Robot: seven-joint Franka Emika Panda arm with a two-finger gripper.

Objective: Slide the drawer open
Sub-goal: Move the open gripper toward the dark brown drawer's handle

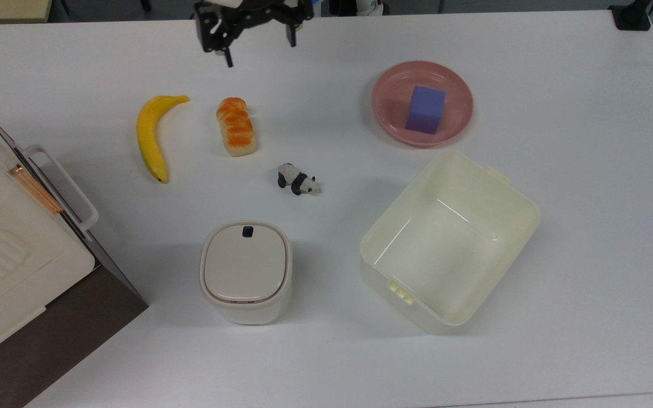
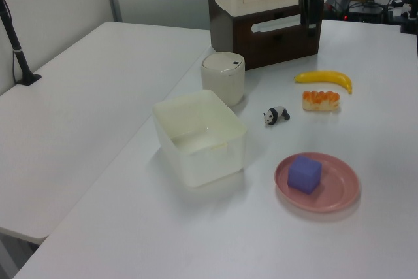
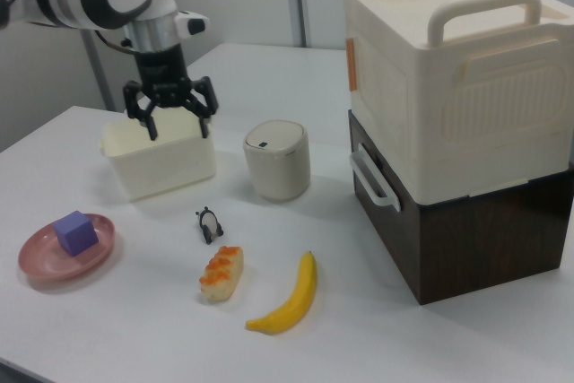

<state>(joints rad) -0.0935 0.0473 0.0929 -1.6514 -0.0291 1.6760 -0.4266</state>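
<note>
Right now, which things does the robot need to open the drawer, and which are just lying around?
Needed: dark brown wooden drawer with white loop handle; black claw, open.

Lying around: yellow banana, orange bread roll, toy panda, purple cube on pink plate, cream tub, lidded white bin.

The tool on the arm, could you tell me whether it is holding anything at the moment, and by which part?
Nothing is held. The tool hangs open and empty above the table, apart from the drawer and its white handle.
</note>
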